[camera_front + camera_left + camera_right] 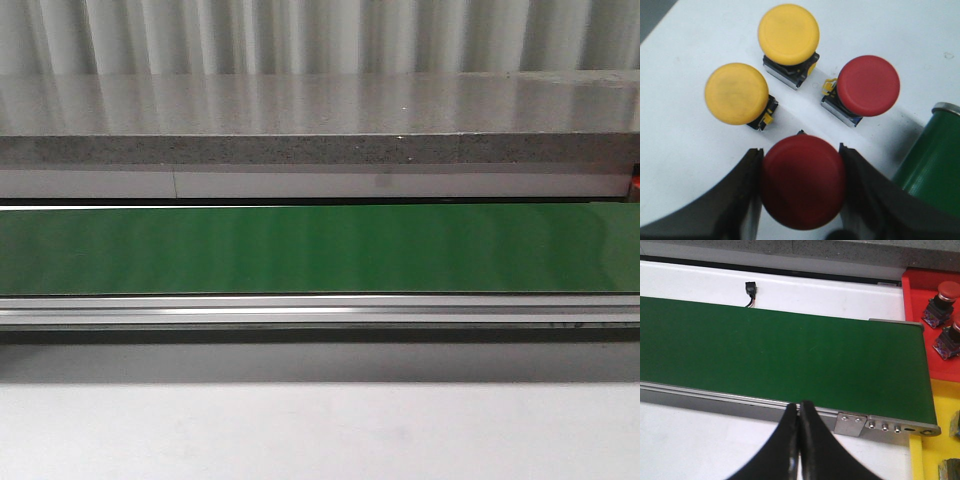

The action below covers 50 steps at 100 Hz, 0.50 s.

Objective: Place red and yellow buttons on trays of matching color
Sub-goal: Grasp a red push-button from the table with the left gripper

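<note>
Left gripper (801, 192) has its fingers pressed on either side of a red button (802, 181), cap up and lifted clear of the white table (680, 145); just beyond stand two yellow buttons (737, 93) and another red one (868, 85). Right gripper (799, 440), fingers together and empty, hangs over the belt (780, 355). The red tray (927, 320), two buttons in it, lies past the belt's end, yellow tray (935, 440) beside it, so I'd guess the belt does the carrying.

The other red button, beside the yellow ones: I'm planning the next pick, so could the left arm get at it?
Probably not yet: the left gripper is closed on a red button. The other red button stands uncovered, apart from both yellow buttons.
</note>
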Each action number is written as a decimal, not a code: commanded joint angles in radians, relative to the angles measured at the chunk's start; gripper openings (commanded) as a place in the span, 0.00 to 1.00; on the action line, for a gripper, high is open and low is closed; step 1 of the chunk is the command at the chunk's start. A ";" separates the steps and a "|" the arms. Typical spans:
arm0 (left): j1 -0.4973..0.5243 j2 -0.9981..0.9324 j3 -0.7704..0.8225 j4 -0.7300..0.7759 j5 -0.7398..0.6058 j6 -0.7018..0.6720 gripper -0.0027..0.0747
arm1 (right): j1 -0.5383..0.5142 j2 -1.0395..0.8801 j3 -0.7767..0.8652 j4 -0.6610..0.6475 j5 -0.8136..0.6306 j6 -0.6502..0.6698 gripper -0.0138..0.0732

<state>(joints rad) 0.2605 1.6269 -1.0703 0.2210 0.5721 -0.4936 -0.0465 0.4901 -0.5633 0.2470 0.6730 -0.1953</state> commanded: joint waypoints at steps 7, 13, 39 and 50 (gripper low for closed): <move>-0.021 -0.156 -0.028 -0.001 0.017 0.056 0.01 | 0.003 0.000 -0.025 0.003 -0.060 -0.007 0.08; -0.043 -0.206 -0.028 -0.001 0.032 0.078 0.01 | 0.003 0.000 -0.025 0.003 -0.060 -0.007 0.08; -0.169 -0.319 -0.028 -0.001 0.086 0.168 0.01 | 0.003 0.000 -0.025 0.003 -0.058 -0.007 0.08; -0.221 -0.312 -0.021 -0.001 0.099 0.183 0.01 | 0.003 0.000 -0.025 0.003 -0.057 -0.007 0.08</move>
<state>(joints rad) 0.0780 1.3422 -1.0703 0.2194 0.7055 -0.3247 -0.0465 0.4901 -0.5633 0.2470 0.6744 -0.1953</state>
